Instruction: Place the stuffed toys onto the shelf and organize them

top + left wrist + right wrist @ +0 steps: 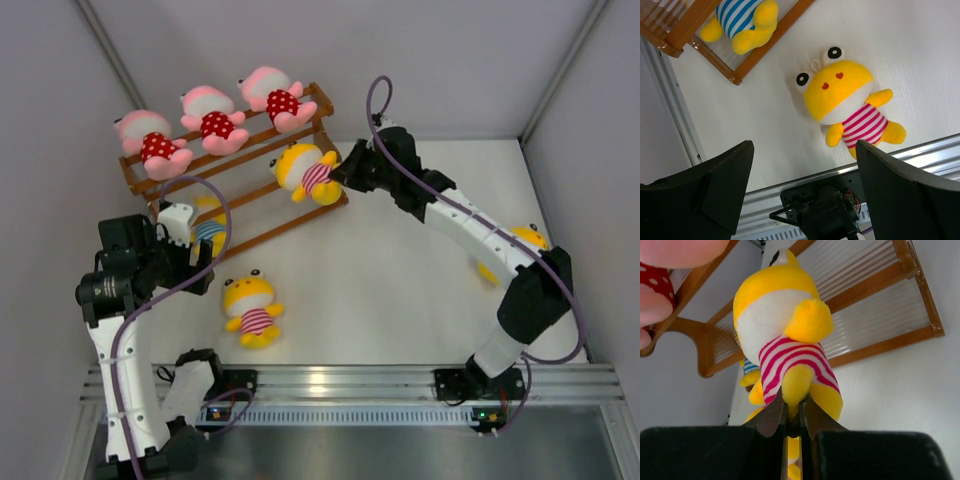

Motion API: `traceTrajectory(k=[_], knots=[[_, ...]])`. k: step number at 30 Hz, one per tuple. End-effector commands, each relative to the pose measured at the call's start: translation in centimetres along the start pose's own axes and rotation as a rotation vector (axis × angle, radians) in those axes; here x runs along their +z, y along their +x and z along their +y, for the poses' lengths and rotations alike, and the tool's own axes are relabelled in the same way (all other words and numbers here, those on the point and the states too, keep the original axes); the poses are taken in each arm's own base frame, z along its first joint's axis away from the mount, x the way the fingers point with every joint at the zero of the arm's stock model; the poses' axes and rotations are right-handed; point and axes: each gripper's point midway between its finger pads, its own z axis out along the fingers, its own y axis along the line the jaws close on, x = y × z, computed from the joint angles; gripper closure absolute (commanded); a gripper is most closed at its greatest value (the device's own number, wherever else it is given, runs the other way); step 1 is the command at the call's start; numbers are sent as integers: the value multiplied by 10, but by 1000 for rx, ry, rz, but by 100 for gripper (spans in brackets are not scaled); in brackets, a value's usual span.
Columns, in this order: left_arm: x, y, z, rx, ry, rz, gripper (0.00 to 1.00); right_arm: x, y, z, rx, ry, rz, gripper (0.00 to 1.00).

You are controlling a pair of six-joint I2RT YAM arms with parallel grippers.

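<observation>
Looking down on a plain white table (pixel 400 290) boxed in by pale grey walls (pixel 60 110), with a silver aluminium rail (pixel 350 380) along the near edge where both arms are bolted.

The wooden shelf (pixel 285 226) sits at an angle in the far left corner. Three pink toys in red dotted dresses (pixel 215 122) lie in a row on the top tier. A blue-striped yellow toy (pixel 208 228) is tucked down in a lower tier at the left end.

The right gripper (pixel 791 412) has its fingers pinched together on the leg of a pink-striped yellow toy (pixel 785 335), holding it over the middle of the shelf's right end. Can't tell if it's actually touching the slats.

The left gripper (pixel 805 185) hangs over the table with its jaws spread wide, nothing in them. Another pink-striped yellow toy (pixel 252 308) lies face up on the table just past it, near the rail. One more yellow toy (pixel 527 240) peeks out behind the right arm by the right wall.
</observation>
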Motion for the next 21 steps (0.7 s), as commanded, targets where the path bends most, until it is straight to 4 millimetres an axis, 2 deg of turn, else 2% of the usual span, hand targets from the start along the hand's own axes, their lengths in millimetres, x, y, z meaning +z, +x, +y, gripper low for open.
traceTrajectory(k=[1, 2, 3, 5, 6, 11, 13, 14, 15, 17, 21], knots=[[-7, -7, 0, 31, -15, -35, 11, 23, -30, 40, 65, -98, -106, 100], [-7, -8, 0, 35, -16, -35, 11, 28, -38, 47, 68, -118, -125, 100], [-7, -7, -1, 36, -13, -35, 11, 43, -31, 41, 82, -101, -108, 100], [-6, -7, -2, 38, -6, -32, 11, 53, -39, 49, 90, -115, -129, 100], [-6, -7, -3, 41, -4, -34, 11, 65, -33, 44, 98, -101, -119, 100], [-3, -4, -4, 44, 2, -22, 11, 87, -45, 50, 155, -127, -180, 100], [-2, -3, -3, 45, 1, -16, 11, 100, -45, 44, 180, -95, -208, 100], [-3, -3, -4, 47, 2, -16, 11, 101, -51, 50, 186, -108, -221, 100], [-2, -2, -3, 50, 0, -15, 11, 112, -45, 46, 197, -99, -208, 100], [-3, -2, -2, 54, -5, -12, 11, 118, -48, 47, 212, -97, -218, 100], [-2, -2, -2, 60, -5, -11, 10, 130, -40, 40, 237, -76, -202, 100]])
